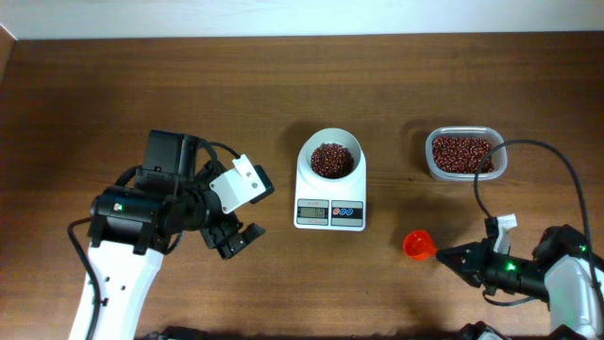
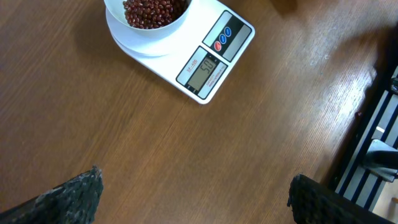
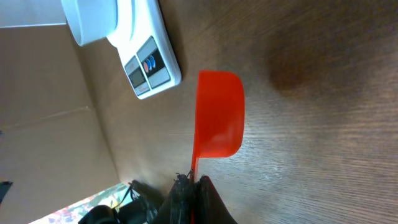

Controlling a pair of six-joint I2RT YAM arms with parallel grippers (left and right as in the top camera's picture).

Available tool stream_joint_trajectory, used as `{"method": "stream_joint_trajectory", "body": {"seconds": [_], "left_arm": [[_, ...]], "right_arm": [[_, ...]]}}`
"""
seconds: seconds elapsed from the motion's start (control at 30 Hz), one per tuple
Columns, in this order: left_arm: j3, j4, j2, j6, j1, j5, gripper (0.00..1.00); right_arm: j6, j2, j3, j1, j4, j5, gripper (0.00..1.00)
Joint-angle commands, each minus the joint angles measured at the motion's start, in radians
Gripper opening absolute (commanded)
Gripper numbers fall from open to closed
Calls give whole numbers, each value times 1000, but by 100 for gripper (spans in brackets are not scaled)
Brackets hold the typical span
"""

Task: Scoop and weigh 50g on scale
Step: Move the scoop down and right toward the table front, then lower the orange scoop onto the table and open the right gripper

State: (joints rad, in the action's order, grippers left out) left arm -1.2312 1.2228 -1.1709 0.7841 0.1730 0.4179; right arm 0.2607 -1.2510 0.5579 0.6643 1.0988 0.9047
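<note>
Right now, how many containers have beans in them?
2. The white bowl sits on the scale, mid-table. The clear tub is at the far right. The red scoop in the right hand looks empty.

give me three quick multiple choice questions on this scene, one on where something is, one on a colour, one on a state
1. The bowl sits: A on a plate; B on a tray; C on the scale.
2. The scoop is: A blue; B red; C green.
3. The left gripper is: A open; B shut on the scoop; C shut on the bowl.
Answers: C, the bowl rests on the scale's platform; B, its cup shows bright red; A, its fingers stand apart, nothing between.
</note>
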Motion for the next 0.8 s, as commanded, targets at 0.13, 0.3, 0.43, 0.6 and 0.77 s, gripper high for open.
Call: {"method": "stream_joint_trajectory", "body": {"seconds": [0.13, 0.3, 0.43, 0.6, 0.77], "left_arm": [[3, 1, 3, -12, 3, 4, 99], [3, 1, 3, -12, 3, 4, 99], [3, 1, 3, -12, 3, 4, 99], [3, 1, 3, -12, 3, 4, 99], [3, 1, 3, -12, 3, 4, 99]], "right_arm": [[-40, 5, -26, 5, -128, -79, 4], [-101, 5, -27, 5, -200, -79, 4], [-101, 5, -27, 5, -217, -78, 4], [-101, 5, -27, 5, -253, -78, 4], [-101, 5, -27, 5, -284, -79, 4]]}}
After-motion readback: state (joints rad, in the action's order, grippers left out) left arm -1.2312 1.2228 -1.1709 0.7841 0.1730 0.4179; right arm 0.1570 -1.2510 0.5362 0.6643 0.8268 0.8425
